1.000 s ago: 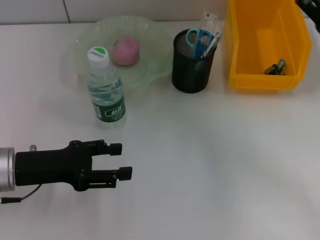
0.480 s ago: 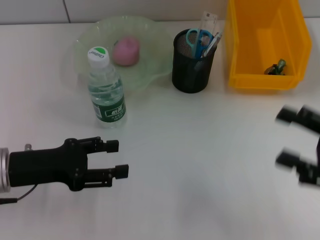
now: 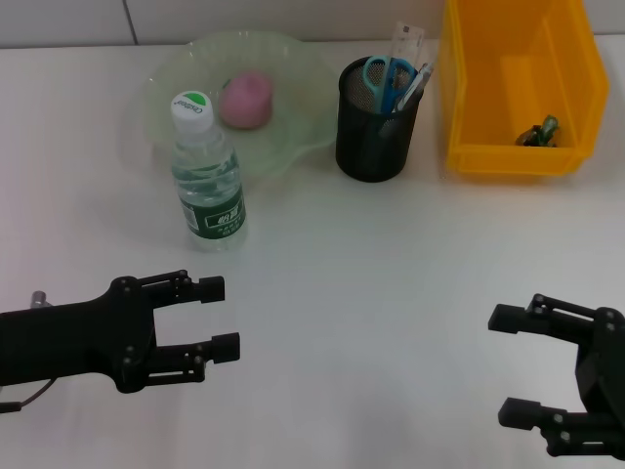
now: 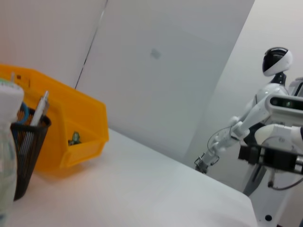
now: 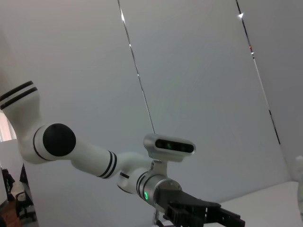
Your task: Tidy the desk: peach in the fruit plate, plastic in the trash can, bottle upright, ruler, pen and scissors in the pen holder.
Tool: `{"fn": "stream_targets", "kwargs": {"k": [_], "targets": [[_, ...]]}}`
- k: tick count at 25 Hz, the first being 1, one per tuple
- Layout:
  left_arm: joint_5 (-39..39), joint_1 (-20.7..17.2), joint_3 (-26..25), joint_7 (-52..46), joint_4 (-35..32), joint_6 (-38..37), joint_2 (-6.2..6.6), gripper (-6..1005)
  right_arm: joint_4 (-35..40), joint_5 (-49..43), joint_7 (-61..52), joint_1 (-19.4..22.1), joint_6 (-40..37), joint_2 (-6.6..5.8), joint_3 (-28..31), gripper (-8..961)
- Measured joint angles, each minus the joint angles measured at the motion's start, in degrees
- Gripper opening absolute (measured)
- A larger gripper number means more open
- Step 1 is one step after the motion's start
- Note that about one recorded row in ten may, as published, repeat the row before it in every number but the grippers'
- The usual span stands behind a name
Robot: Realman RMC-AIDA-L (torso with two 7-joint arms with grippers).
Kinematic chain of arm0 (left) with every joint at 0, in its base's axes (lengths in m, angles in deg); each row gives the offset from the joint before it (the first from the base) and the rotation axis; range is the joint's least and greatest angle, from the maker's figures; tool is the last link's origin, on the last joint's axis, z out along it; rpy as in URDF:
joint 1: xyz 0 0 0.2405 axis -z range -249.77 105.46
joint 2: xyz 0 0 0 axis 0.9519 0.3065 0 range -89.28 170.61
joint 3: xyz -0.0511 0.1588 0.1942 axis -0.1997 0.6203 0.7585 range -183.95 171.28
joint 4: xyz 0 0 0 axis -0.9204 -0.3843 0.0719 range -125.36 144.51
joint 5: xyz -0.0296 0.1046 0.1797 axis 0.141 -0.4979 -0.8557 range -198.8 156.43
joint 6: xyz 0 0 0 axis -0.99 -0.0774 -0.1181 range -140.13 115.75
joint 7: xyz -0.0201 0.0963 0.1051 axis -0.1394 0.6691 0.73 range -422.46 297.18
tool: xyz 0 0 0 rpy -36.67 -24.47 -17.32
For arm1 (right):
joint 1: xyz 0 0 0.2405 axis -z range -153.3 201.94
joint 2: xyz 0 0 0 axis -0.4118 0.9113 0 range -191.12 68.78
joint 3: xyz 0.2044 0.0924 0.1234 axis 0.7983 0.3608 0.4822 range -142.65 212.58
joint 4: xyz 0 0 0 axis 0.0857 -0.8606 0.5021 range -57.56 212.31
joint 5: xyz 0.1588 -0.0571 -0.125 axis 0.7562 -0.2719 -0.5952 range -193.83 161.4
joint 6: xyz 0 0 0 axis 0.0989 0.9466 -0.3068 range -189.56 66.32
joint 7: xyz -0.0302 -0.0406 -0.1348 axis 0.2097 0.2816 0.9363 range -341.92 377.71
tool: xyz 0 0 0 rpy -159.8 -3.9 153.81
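The pink peach (image 3: 245, 98) lies in the pale green fruit plate (image 3: 303, 78). Just in front of the plate, the bottle (image 3: 207, 176) stands upright, white cap up. The black mesh pen holder (image 3: 376, 122) holds the blue-handled scissors (image 3: 381, 76), the clear ruler (image 3: 405, 44) and the pen (image 3: 415, 86). A bit of dark plastic (image 3: 539, 132) lies inside the yellow trash can (image 3: 518, 161). My left gripper (image 3: 217, 315) hovers open and empty near the front left. Open and empty too, my right gripper (image 3: 513, 366) is at the front right. The left wrist view shows the bottle (image 4: 5, 156), pen holder (image 4: 26, 151) and trash can (image 4: 71, 127).
White desk surface (image 3: 391, 274) lies between the two grippers and the objects along the back. The right wrist view shows my left arm (image 5: 94, 156) against a wall. A white humanoid robot (image 4: 274, 94) stands beyond the desk's far end.
My left gripper has stayed near the front left. The right gripper has come into view and dropped to the front right.
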Motion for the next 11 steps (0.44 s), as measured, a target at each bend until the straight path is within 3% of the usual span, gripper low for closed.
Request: {"fn": "stream_targets", "kwargs": {"k": [11], "targets": [[0.0, 0.0, -0.6, 0.3, 0.0, -2.1, 0.08, 783, -0.2, -0.4, 0.0, -0.5, 3.4, 1.36, -0.6, 813]]}}
